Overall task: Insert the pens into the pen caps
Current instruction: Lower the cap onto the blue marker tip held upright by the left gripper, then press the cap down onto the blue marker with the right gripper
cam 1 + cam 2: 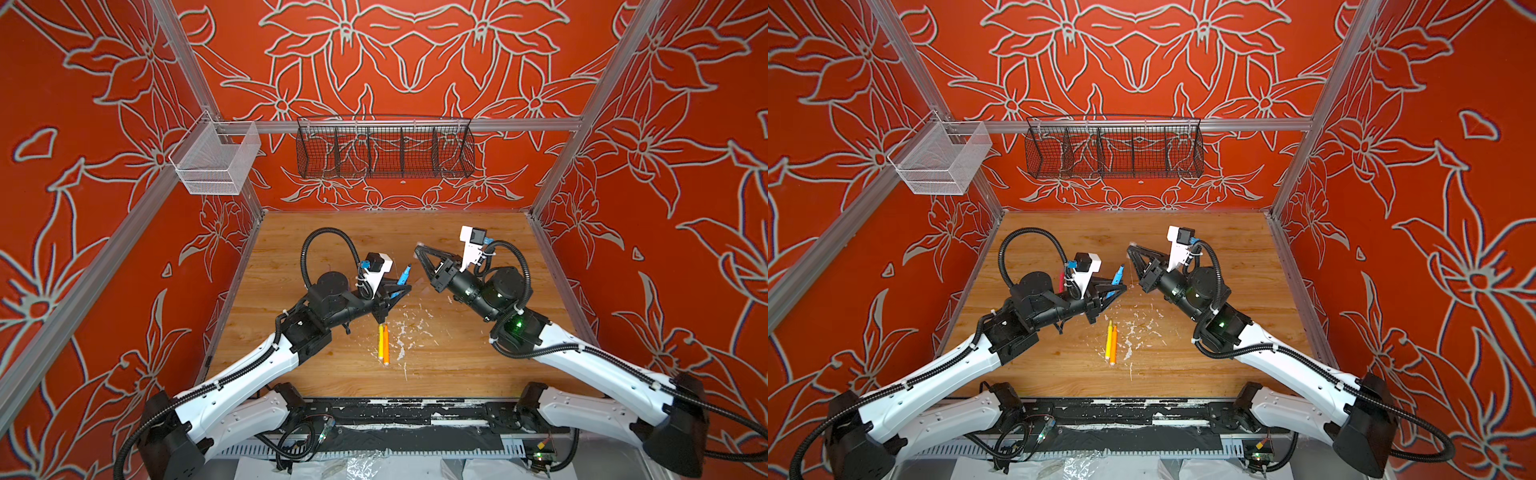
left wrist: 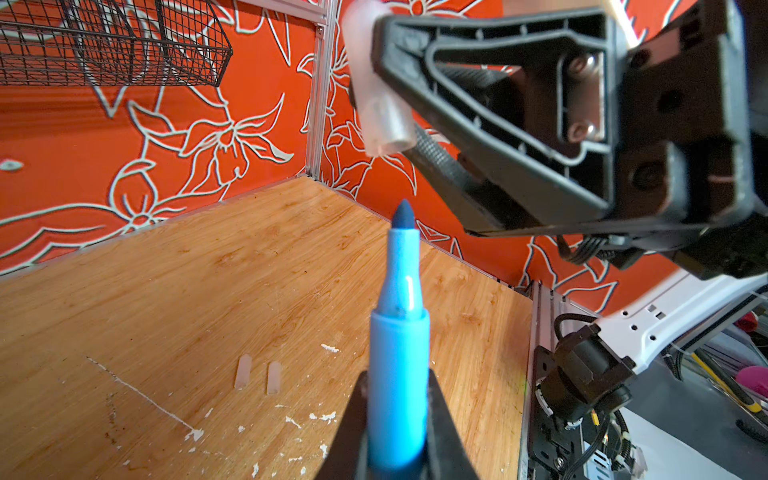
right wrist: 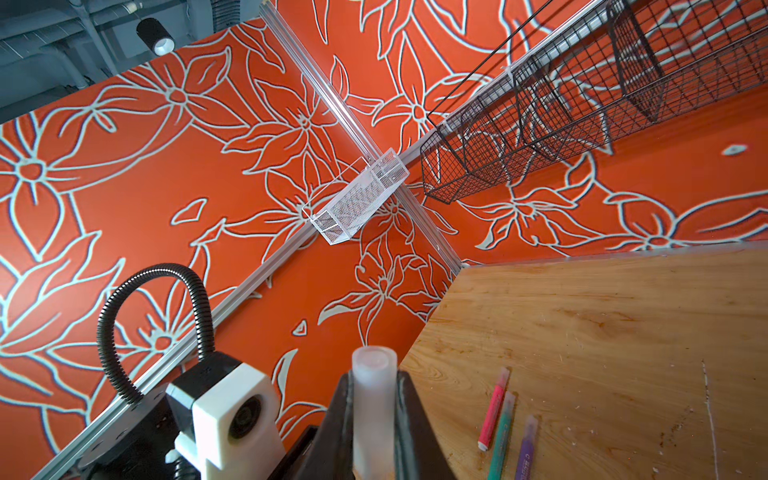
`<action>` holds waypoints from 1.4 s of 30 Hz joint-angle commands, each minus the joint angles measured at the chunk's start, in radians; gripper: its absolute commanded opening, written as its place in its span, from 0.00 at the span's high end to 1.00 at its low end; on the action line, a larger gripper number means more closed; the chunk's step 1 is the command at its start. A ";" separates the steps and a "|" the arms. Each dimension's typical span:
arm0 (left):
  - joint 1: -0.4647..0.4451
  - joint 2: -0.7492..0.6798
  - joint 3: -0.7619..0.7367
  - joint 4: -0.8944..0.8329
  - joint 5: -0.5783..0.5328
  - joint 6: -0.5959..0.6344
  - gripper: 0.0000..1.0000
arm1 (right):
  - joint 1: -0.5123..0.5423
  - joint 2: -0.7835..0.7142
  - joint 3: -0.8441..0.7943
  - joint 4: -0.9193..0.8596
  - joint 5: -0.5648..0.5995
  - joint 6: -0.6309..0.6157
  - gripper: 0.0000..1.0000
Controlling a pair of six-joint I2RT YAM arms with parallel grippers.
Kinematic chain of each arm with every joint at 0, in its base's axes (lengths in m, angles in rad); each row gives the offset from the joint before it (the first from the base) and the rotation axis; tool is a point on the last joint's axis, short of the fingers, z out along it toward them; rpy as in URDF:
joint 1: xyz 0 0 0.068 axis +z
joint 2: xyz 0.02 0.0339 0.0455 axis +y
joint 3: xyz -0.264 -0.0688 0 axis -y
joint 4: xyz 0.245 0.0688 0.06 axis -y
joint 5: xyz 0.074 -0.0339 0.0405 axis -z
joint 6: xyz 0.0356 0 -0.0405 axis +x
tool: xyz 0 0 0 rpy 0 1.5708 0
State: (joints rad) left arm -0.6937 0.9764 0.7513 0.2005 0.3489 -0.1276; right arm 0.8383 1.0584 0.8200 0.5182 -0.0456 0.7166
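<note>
Mid-air above the counter (image 1: 457,374), the left claw (image 2: 397,440) is pinched tight on the barrel of a blue pen (image 2: 397,353), its bare nib pointing up and away. The right claw (image 3: 374,399) is clamped on a cap (image 3: 374,370). In the left wrist view the nib and cap are near but apart, and the cap sits at an angle to the pen.

Capping looks about to begin. It should go best with the cap's open end turned to face the nib, both axes brought into one line, and a slow, straight push. An off-centre meeting could crush the soft felt tip or lever the smooth barrel out of the grip.

The pen is glossy hard plastic, a cylinder stepping down to a narrower neck and a dark felt cone. The cap is a frosted, colourless, tapered tube, probably slippery.

Two spare caps (image 2: 243,371) lie side by side on the grained wood. A yellow pen (image 1: 380,343) and an orange pen (image 1: 386,345) lie touching at near centre, among white flecks (image 1: 415,328). Toward the left, a pink pen (image 3: 492,409), a green pen (image 3: 500,436) and a purple pen (image 3: 525,444) lie in a row, seemingly already capped.
</note>
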 commanded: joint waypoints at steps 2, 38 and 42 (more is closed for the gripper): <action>-0.004 -0.008 0.000 0.028 -0.005 0.003 1.00 | 0.016 0.014 -0.001 0.054 -0.034 0.024 0.95; -0.004 0.029 0.012 0.065 -0.007 -0.163 1.00 | 0.138 -0.020 -0.191 0.255 -0.021 -0.005 0.74; -0.004 0.019 -0.011 0.081 -0.025 -0.133 1.00 | 0.140 -0.061 -0.219 0.236 0.029 -0.022 0.48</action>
State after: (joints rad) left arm -0.7040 1.0046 0.7517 0.2256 0.3386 -0.2661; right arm 0.9661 1.0355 0.6224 0.7319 -0.0090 0.7116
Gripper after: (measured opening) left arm 0.148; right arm 0.502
